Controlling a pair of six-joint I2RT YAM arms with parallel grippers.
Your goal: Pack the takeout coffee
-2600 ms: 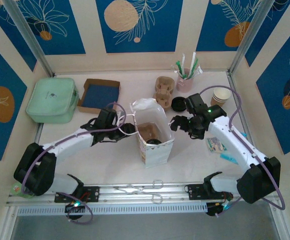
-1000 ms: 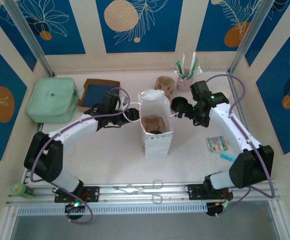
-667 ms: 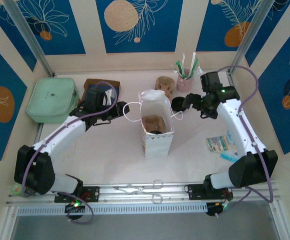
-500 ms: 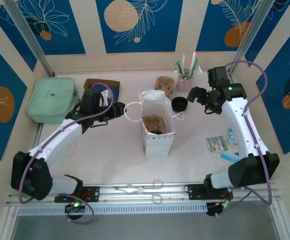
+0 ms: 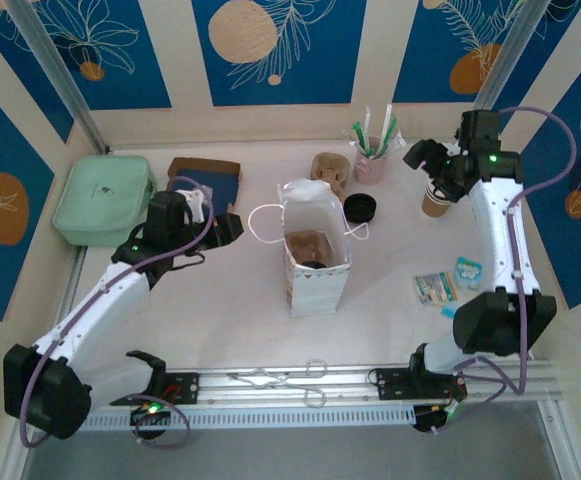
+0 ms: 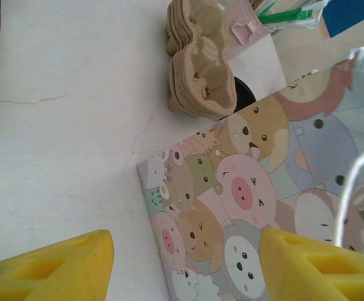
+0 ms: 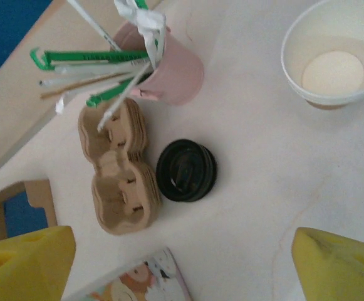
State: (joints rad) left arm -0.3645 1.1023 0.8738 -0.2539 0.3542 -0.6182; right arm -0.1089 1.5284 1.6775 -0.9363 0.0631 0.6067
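**Cup Stands Uncovered Near the Far Right Corner, Lid Lying Apart**

The paper cup [image 7: 331, 63] stands upright on the surface near the far right corner. It is uncovered and its white inside shows. Its black lid [image 7: 187, 170] lies flat on the surface, apart from the cup on the side toward the left edge. The lid is just beside a stack of pulp carriers [image 7: 119, 172]. Beyond the carriers, toward the far edge, a pink cup [image 7: 172, 78] holds wrapped straws.

The right fingers [image 7: 25, 263] hang above this group, spread wide with nothing between them. In the top view they are over the paper cup and hide part of it.

Near the middle of the surface stands a printed paper bag [image 5: 315, 275]. It is open at the top and covered with cartoon animals, with a white cord handle drooping on each side. A brown carrier sits inside it, next to something dark that cannot be made out.

The left fingers [image 6: 50, 266] are on the bag's left side, clear of it and pointed at its printed wall. They are parted and hold nothing.

In the far left corner lies a mint-green case [image 5: 105, 200], with a shallow brown box [image 5: 205, 180], blue inside, just beside it. Two small printed packets [image 5: 437, 288] lie near the right edge. At the near edge, between the arm bases, rests a metal tool [image 5: 285, 378]; whether it is scissors or tongs is unclear.
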